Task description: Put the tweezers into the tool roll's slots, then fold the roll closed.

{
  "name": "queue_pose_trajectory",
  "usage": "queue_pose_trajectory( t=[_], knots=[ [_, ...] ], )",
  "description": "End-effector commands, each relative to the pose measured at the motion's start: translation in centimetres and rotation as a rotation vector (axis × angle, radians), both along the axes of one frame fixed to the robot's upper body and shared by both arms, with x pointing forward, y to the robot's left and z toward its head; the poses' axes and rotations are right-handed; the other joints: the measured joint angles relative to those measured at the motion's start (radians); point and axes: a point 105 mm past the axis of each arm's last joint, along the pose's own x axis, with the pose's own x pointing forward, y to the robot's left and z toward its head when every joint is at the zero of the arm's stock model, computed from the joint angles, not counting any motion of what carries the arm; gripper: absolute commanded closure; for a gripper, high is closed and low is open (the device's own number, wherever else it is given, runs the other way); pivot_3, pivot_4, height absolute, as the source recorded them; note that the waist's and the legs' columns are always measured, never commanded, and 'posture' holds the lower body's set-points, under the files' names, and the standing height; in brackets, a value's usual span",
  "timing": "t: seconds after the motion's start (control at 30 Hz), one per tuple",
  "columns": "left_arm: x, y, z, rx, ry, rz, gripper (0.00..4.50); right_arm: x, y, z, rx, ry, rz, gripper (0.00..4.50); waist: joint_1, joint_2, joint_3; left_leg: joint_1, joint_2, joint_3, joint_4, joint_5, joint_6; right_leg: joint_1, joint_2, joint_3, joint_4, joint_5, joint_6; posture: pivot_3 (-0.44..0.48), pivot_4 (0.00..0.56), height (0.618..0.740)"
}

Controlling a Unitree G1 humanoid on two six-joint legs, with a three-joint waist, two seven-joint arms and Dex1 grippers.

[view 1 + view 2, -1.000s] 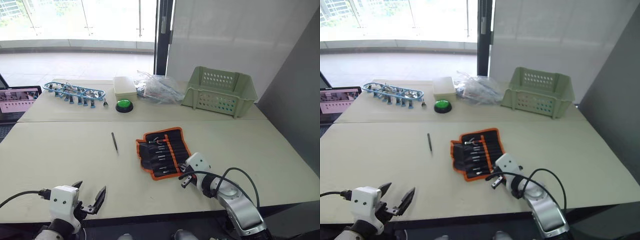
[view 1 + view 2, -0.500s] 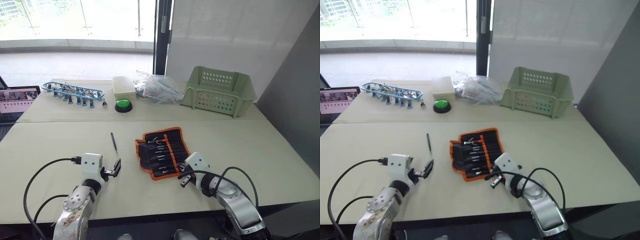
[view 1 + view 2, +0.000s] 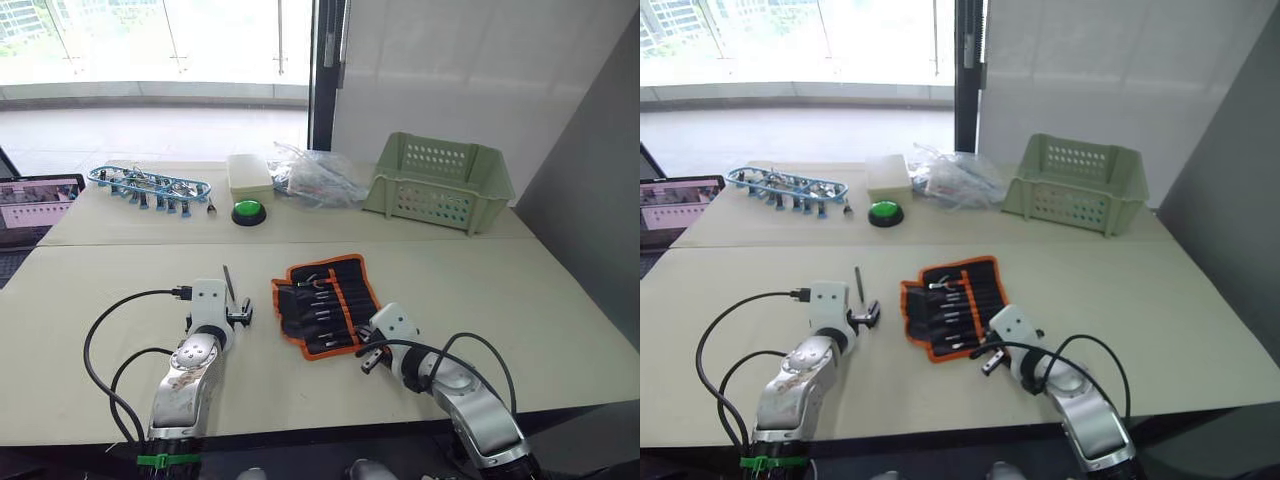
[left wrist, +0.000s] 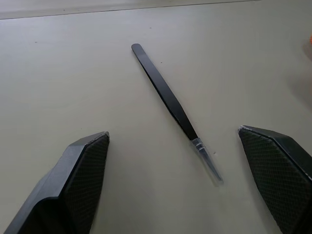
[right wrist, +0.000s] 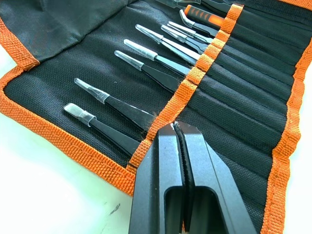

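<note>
while the tool roll [image 3: 327, 303] lies open on the near table [image 3: 560, 310] with several tweezers already tucked in its slots [image 5: 229, 105], one loose tweezer [image 4: 173, 108] lies flat on the bare table just left of the roll. the left gripper [image 3: 238, 312] is at this tweezer's near end with its fingers [image 4: 73, 180] spread wide to either side of the clear-capped tip, touching nothing. the right gripper [image 5: 179, 141] has its fingers pressed together, empty, at the orange band on the roll's near right edge.

the risk is in the pickup: the tweezer is thin and flat on the surface, so fingers closing too high would likely slide over it or flick it away. it also lies slanted between them, so a pinch near the tip could make it pivot. the right gripper, if it pushes, could shift the roll.
</note>
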Motion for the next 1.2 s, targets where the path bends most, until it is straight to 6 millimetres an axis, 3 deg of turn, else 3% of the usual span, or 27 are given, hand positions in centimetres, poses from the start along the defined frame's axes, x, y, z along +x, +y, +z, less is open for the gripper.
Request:
queue_pose_trajectory(
  t=[0.03,0.23,0.43,0.7,0.73,0.83,0.93,1.03,1.13,1.2],
  knots=[
    [0.8,-1.1,-1.6,-0.007,0.055,-0.019,0.56,-1.5,-0.9,-4.8,-0.061,0.196,-0.022,4.50,0.001,0.003,-0.001,0.000,0.000,0.000,0.000,-0.001,-0.001,0.000,0.000,0.000,0.000,0.000,-0.001,0.000,0.150,0.725],
    [1.5,-1.8,-2.2,-0.038,0.062,-0.033,2.44,-1.4,-0.8,-4.7,-0.059,0.194,-0.021,4.50,0.003,0.005,0.000,0.012,-0.001,-0.002,0.000,-0.005,-0.008,0.006,0.000,0.000,-0.003,-0.001,-0.001,0.000,0.150,0.725],
    [1.7,-1.7,-2.1,-0.031,0.048,-0.027,4.39,-1.6,-0.9,-4.8,-0.059,0.195,-0.028,4.50,0.008,0.006,0.000,0.012,-0.002,-0.002,-0.001,-0.005,-0.008,0.006,-0.001,0.000,-0.004,-0.001,0.000,0.000,0.150,0.725],
    [2.3,-0.7,0.1,0.041,-0.044,-0.043,4.46,-1.7,-1.0,-4.8,-0.057,0.198,-0.032,4.50,0.012,0.006,0.000,0.012,-0.002,-0.002,-0.002,-0.005,-0.008,0.005,-0.001,0.000,-0.005,-0.001,0.000,0.000,0.150,0.725],
    [2.4,-0.6,0.9,0.063,-0.073,-0.059,4.46,-1.7,-1.0,-4.9,-0.057,0.198,-0.033,4.50,0.012,0.006,0.000,0.012,-0.002,-0.002,-0.002,-0.005,-0.008,0.005,-0.001,0.000,-0.005,-0.001,0.000,0.000,0.150,0.725],
    [2.6,-0.7,6.1,0.187,-0.265,-0.197,4.46,-1.7,-1.0,-4.9,-0.058,0.201,-0.034,4.50,0.010,0.002,0.006,0.010,-0.001,-0.002,-0.003,-0.005,-0.008,0.003,-0.001,0.000,-0.005,-0.001,-0.001,0.000,0.150,0.725],
    [1.8,-2.8,9.7,0.202,-0.397,-0.409,4.46,-1.8,-1.0,-4.9,-0.060,0.201,-0.034,4.50,0.007,0.001,0.006,-0.005,-0.001,-0.002,-0.003,-0.004,-0.008,-0.007,0.000,0.000,-0.004,0.001,0.000,0.000,0.150,0.725],
    [0.6,-4.7,11.7,0.135,-0.456,-0.587,4.46,-1.8,-1.1,-4.8,-0.061,0.201,-0.034,4.50,0.009,-0.001,0.005,-0.009,-0.001,-0.001,-0.003,0.000,-0.002,-0.010,-0.001,0.000,-0.005,0.005,0.005,0.000,0.150,0.725],
    [-2.2,-8.6,11.8,0.051,-0.414,-0.921,4.46,-1.8,-1.2,-4.9,-0.061,0.202,-0.038,4.50,0.005,-0.001,0.005,-0.013,-0.001,-0.001,-0.004,-0.001,-0.002,-0.012,-0.001,0.000,-0.005,0.005,0.005,0.000,0.150,0.725],
    [-2.9,-9.6,11.0,0.038,-0.350,-1.009,4.46,-1.9,-1.1,-4.9,-0.061,0.203,-0.038,4.50,0.003,-0.001,0.005,-0.013,-0.001,-0.001,-0.004,-0.001,-0.002,-0.012,-0.001,0.000,-0.005,0.005,0.005,0.000,0.150,0.725]
  ],
)
